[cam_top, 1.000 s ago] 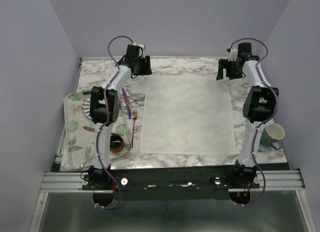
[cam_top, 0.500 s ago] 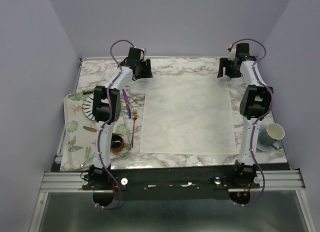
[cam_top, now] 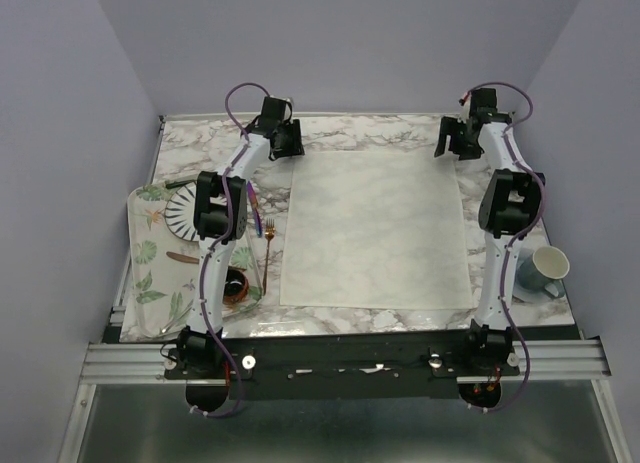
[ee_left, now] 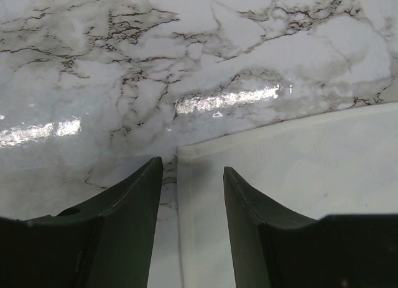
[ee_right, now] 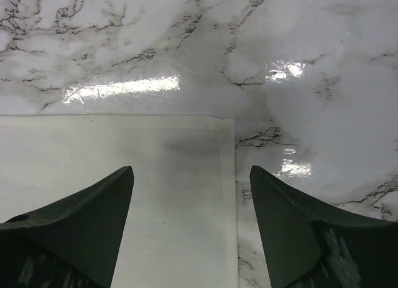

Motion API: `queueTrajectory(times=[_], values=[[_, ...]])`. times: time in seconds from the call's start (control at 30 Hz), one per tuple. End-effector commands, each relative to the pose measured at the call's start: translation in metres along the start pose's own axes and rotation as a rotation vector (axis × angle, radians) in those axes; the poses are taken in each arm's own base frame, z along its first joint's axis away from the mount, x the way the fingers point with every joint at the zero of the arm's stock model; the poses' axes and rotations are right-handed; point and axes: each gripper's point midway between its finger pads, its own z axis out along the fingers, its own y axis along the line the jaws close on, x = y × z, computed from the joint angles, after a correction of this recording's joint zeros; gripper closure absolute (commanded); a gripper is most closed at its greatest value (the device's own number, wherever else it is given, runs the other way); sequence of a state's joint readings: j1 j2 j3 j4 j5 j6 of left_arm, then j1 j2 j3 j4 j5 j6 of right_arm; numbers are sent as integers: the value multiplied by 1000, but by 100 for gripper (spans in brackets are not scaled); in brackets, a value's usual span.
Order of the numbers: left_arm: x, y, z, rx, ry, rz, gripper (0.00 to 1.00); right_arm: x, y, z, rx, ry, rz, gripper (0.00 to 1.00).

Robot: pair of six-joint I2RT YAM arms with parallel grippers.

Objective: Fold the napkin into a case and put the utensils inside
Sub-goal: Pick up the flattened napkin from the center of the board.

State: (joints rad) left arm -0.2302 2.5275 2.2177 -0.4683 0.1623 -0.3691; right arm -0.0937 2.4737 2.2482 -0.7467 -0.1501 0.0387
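The cream napkin is lying spread flat in the middle of the marble bench, its edges running square with the bench's edges. The left end effector is hovering over the napkin's far left corner, its jaws partly open and gripping nothing; in the wrist view that corner is showing in the gap between them. The right end effector is standing wider open over the far right corner, also holding nothing. The purple-blue utensil and the copper fork are lying just left of the napkin, their long axes running roughly near to far.
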Motion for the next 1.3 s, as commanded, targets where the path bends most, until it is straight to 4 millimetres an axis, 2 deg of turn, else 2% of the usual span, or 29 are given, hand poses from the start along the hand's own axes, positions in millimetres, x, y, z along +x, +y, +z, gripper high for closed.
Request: queueTrajectory(times=[0.0,0.17,0.3,0.37,0.57,0.73,0.87,1.1,1.2,1.27], values=[[10,12,8,-48,29,-25,46,12,-9,21,23,26,42,19],[21,13,14,-44,56,-41,47,13,-8,24,33,35,31,27],[25,13,16,-46,65,-43,48,19,-7,29,67,60,17,42],[28,13,18,-43,73,-42,49,19,-7,31,70,64,16,45],[32,8,25,-13,84,-35,58,20,0,32,27,76,-1,53],[24,1,28,25,68,-1,69,23,10,33,-29,80,-28,63],[25,-4,30,41,73,26,68,24,16,31,-59,82,-36,67],[41,-2,32,13,118,21,69,24,18,29,-69,79,-70,89],[40,1,32,-12,115,24,60,23,17,28,-65,76,-74,99],[39,7,29,-50,113,33,58,24,17,29,-63,79,-73,99]])
